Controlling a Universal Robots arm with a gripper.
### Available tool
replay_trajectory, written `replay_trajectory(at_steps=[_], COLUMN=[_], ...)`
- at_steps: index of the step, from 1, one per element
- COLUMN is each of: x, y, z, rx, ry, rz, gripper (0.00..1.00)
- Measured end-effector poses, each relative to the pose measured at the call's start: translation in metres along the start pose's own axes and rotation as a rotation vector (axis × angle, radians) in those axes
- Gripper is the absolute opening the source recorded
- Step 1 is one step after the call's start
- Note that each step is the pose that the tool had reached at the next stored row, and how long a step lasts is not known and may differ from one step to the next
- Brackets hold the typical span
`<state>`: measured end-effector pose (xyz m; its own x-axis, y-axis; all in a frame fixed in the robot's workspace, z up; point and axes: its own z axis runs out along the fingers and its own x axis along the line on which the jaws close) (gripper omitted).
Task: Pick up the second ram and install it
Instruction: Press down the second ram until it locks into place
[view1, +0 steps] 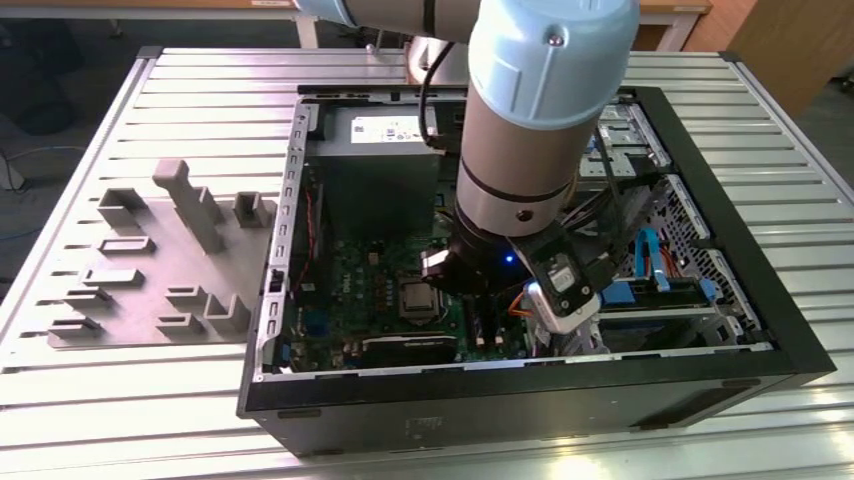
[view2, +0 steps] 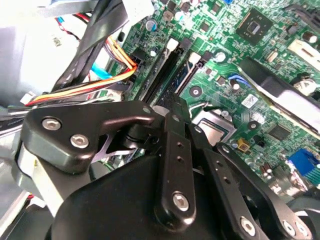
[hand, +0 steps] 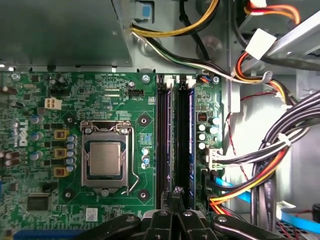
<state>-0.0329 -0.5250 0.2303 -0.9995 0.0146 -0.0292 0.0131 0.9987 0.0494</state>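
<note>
**Green board, four slots, two sticks seated**

Green motherboard (hand: 115, 95) lying flat inside one open black case (view1: 534, 390). One silver CPU (hand: 105, 157) in its socket. Right beside that, four long black memory slots (hand: 163, 140) running parallel.

Looks like the second ram (hand: 185, 130) standing edge-up in the slot farthest from the CPU, bluish along its top. A nearer slot holds a stick too.

One gripper (hand: 175, 192) down at the near end of the slots, two fingers pinched together, nothing visible between them. Tips roughly over the gap between both sticks.

Outside the case, on the exterior view's left: one grey moulded tray (view1: 134, 300) on the slatted table (view1: 747, 120).
</note>
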Motion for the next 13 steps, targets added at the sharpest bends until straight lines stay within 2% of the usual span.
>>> replay_trajectory(at_steps=[2,8,13], x=[-0.0001,-0.0002,-0.0001], y=[0.0002,0.0004,0.0089], z=[-0.0050,-0.0056,-0.0051], rx=[0.0003,0.0008,0.0009], ry=[0.0000,0.0000,0.0000], rz=[0.000,0.000,0.000], gripper=[0.11,0.11,0.11])
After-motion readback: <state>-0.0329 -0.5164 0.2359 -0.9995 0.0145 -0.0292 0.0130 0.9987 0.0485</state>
